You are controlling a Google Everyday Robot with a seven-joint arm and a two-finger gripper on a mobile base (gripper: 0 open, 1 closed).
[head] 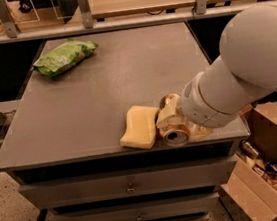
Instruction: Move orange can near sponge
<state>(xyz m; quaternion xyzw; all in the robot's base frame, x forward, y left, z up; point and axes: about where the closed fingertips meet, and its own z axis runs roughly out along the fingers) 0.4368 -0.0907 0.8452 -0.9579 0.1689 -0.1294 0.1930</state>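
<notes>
Lying on its side at the near edge of the tabletop [101, 92], the orange can [175, 137] shows its silver top toward the camera. The gripper [177, 127] is opening around this can: one pale finger lies over its left upper side and the other shows at its right side. The gripper comes in from the right, at the end of the thick white arm [235, 80], which covers the right near corner of the tabletop.

The sponge [139, 126] lies flat just to the left of the orange can, and its near end reaches the tabletop's edge. Whether the two touch, I cannot tell, but the gap is very small if there is one.

A green snack bag [64, 56] lies at the far left corner, well apart from both. Below the tabletop there are grey drawers [130, 184]. On the floor at the right stands an open cardboard box [266, 167] with some cans inside.
</notes>
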